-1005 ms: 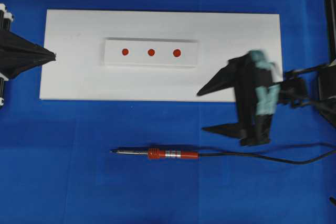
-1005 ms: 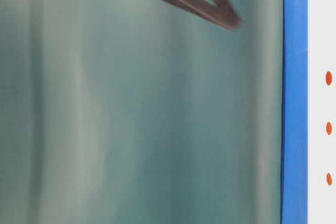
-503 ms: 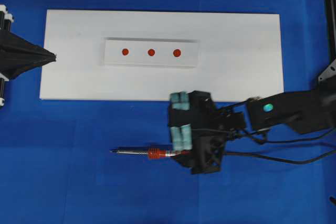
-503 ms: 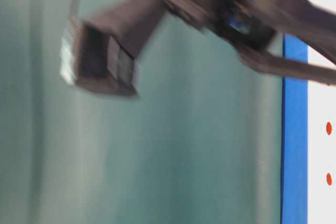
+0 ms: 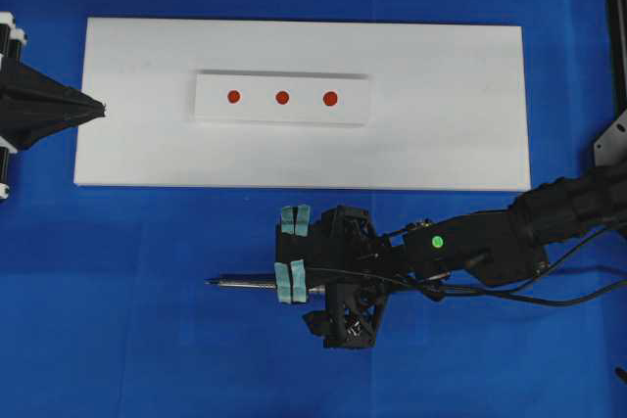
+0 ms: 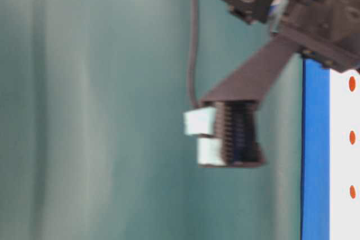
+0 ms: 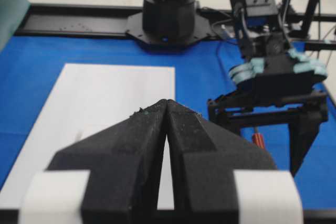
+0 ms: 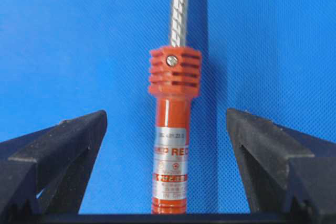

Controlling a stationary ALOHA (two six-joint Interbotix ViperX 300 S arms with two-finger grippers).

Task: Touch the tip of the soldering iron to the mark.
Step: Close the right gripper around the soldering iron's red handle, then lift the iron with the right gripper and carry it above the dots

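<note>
The soldering iron (image 5: 257, 283) lies flat on the blue bench (image 5: 147, 340), below the long white board (image 5: 460, 134) and well apart from it, its shaft pointing toward the left of the overhead view and its black cord (image 5: 549, 301) trailing off to the right. The right gripper (image 5: 291, 252) hangs directly over the red-orange handle (image 8: 171, 150) with its fingers (image 8: 58, 140) spread wide, one on each side of the handle and touching nothing; the wrist view shows the handle centred in the gap, just behind the ribbed collar (image 8: 174, 71). To take it well, I judge the fingers should sink until they straddle the handle close to the bench, then close squarely on the smooth section near the silver band, so the shaft stays in line with the hand and the tip can be aimed. A grip too far back would let the tip droop. The left gripper (image 5: 96, 108) rests at the board's left edge, its fingers pressed together on nothing. The mark (image 5: 282, 98), the middle dot on the raised strip (image 5: 211, 105), is untouched. A second ago the right gripper stood over the board's lower right corner; half a second ago it covered the handle's rear; now it is further left, over the collar, while the iron and left gripper have not shifted.
</note>
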